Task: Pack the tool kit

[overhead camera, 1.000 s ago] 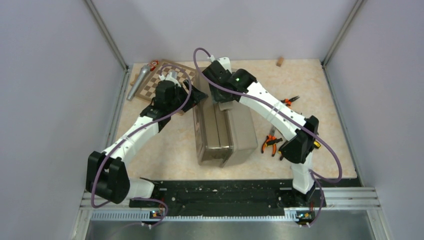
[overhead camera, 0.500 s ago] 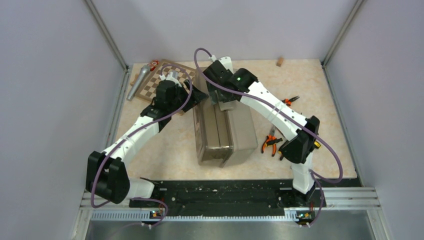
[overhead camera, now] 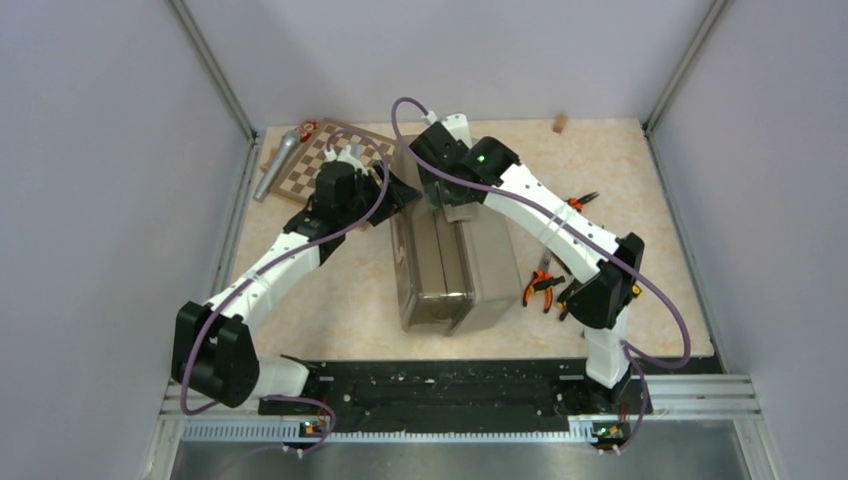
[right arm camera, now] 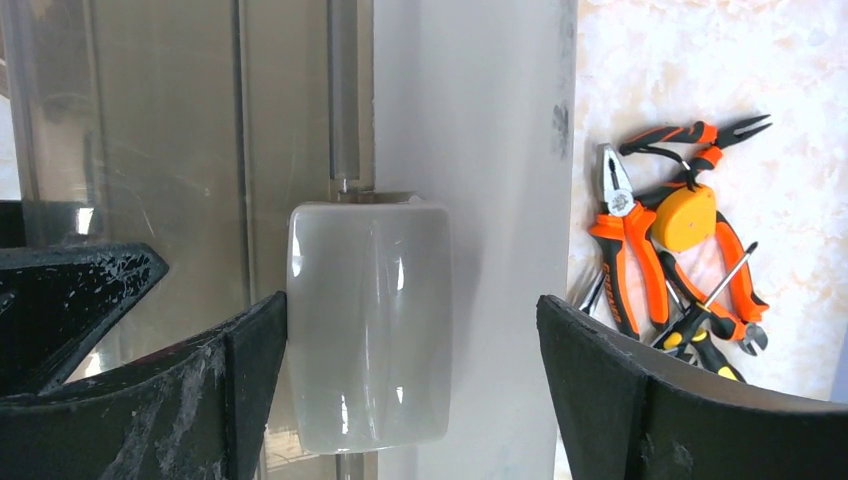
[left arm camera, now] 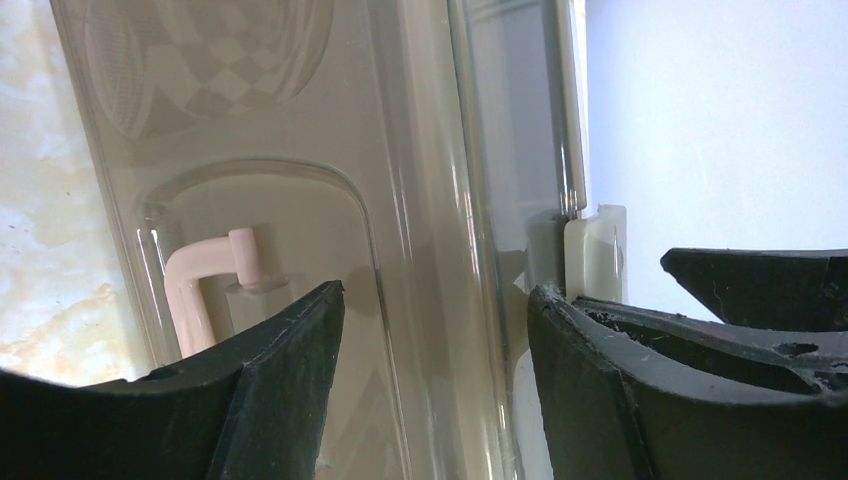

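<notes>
**Overhead view.**
- Toolbox (overhead camera: 445, 265): mid-table, lid down, its length running away from the arms.
- Left gripper (overhead camera: 395, 190) and right gripper (overhead camera: 445, 197): both by the box's clasp, presumably to work the fastening there.
- Pliers (overhead camera: 545, 287): on the table to the right of the box, not yet packed.
- Chessboard (overhead camera: 325, 160) and microphone (overhead camera: 277, 165): far left corner, no part of the kit.

**Left wrist view.**
- The left gripper's fingers (left arm camera: 290, 390) stand apart, straddling a ridge of the see-through lid. I cannot tell whether they pinch it.
- Pink handle (left arm camera: 205, 285): shows through the plastic. No tools are visible inside.

**Right wrist view.**
- The right gripper is released, jaws wide around the pale clasp (right arm camera: 368, 320), with a clear gap on the clasp's right.
- Tape measure (right arm camera: 685, 218) and screwdriver (right arm camera: 700, 340): heaped with the pliers just beside the box wall, outside it.
</notes>
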You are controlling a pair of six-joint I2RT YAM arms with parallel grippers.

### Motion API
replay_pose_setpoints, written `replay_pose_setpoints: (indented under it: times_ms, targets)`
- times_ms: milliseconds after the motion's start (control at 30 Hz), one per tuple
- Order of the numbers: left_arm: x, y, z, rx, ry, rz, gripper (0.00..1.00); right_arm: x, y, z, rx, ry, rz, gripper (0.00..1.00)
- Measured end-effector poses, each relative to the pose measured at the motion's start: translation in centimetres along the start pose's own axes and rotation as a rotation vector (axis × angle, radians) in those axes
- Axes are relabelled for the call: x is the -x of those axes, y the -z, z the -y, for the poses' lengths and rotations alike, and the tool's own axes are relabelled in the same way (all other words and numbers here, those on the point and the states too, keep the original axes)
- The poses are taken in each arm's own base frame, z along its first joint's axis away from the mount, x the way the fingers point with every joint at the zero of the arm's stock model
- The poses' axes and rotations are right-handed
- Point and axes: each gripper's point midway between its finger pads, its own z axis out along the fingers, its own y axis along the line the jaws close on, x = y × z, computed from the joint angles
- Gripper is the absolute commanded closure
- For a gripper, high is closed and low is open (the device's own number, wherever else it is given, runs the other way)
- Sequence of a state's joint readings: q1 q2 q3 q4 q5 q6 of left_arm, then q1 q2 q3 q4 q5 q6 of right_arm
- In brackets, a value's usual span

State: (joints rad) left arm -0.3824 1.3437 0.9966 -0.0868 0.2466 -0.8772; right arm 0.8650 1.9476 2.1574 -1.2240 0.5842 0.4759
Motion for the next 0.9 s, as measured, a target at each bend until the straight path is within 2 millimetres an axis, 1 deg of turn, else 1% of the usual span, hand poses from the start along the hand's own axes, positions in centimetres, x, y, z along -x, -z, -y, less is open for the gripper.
replay_pose_setpoints:
  times_ms: [200, 533, 700, 733, 767, 800, 900]
  targets:
    - [-0.9, 0.1, 0.6, -0.021, -0.001, -0.033, 0.30, -0.3, 0.3, 1.0, -0.031, 0.012, -0.010, 0.09]
    - [-1.7, 0.1, 1.1, -0.037, 0.003, -0.062, 0.29, -0.6, 0.8, 2.4, -0.075, 0.020, -0.016, 0.09]
    - [-2.2, 0.2, 1.5, -0.055, -0.001, -0.084, 0.29, -0.5, 1.4, 3.8, -0.089, 0.012, -0.024, 0.07]
    - [-2.3, 0.2, 1.5, -0.055, -0.001, -0.087, 0.29, -0.3, 1.6, 4.3, -0.093, 0.007, -0.018, 0.07]
    - [-2.4, 0.2, 1.3, -0.047, 0.001, -0.092, 0.29, -0.3, 2.1, 5.8, -0.114, 0.011, -0.012, 0.07]
    - [-2.5, 0.2, 1.2, -0.040, 0.003, -0.096, 0.29, -0.3, 2.0, 6.8, -0.132, 0.002, -0.016, 0.07]
    - [-2.7, 0.3, 0.7, -0.022, 0.009, -0.104, 0.29, -0.4, 2.9, 10.4, -0.154, -0.049, -0.005, 0.07]
